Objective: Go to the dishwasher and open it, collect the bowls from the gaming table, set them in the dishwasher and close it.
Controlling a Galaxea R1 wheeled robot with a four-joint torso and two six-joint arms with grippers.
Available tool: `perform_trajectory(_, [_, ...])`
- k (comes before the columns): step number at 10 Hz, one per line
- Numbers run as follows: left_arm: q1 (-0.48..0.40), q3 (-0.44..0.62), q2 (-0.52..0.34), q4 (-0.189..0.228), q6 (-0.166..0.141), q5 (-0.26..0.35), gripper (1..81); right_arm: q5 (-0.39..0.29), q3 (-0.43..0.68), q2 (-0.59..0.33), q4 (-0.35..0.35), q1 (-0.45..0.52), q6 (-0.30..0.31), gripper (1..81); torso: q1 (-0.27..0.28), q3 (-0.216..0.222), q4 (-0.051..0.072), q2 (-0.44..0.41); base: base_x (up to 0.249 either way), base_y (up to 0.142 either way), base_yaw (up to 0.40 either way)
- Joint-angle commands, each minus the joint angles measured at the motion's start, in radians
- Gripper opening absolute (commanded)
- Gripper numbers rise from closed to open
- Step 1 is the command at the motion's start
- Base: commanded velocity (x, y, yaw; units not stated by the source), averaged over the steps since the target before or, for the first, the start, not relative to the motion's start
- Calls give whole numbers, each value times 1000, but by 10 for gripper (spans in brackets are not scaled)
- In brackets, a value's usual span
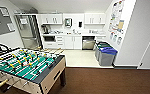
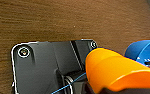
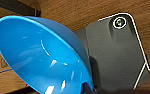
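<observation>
The dishwasher (image 1: 88, 44), with a grey steel front under a dark strip, sits below the counter at the far end of the kitchen nook in the head view. Over brown carpet, an orange bowl (image 2: 116, 70) hangs tilted with my left gripper (image 2: 101, 90) shut on its lower edge. The blue bowl (image 3: 41, 57) is held at its rim by my right gripper (image 3: 87, 89). This blue bowl (image 2: 142, 51) also shows beside the orange one in the left wrist view. The cream-topped gaming table is in the head view.
A green-field foosball table (image 1: 23, 67) stands close on the left. Two grey bins, one with a blue lid (image 1: 107, 53), line the right wall before the dishwasher. A steel fridge (image 1: 28, 31) stands at the back left. Brown carpet (image 1: 103, 80) leads to pale kitchen floor (image 1: 78, 57).
</observation>
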Motion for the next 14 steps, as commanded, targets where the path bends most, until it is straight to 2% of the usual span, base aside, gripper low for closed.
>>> perform_trajectory(1, [-50, 30, -35, 10, 0, 23, 10, -40, 14, -25, -19, 39, -2, 10, 0, 0, 0, 0, 137, 0, 0])
perform_trajectory(5, [-50, 33, -34, 10, 0, 21, 10, -37, 33, -44, -17, 38, -2, 10, 0, 0, 0, 0, 142, 0, 0])
perform_trajectory(9, [-50, 38, -35, 12, 1, 21, 10, -26, 145, -150, -14, 41, 12, 10, 0, 0, 0, 0, 143, -65, 0])
perform_trajectory(14, [-50, 38, -35, 12, 1, 21, 10, -25, 157, -162, -14, 44, 12, 10, 0, 0, 0, 0, 143, -67, 0])
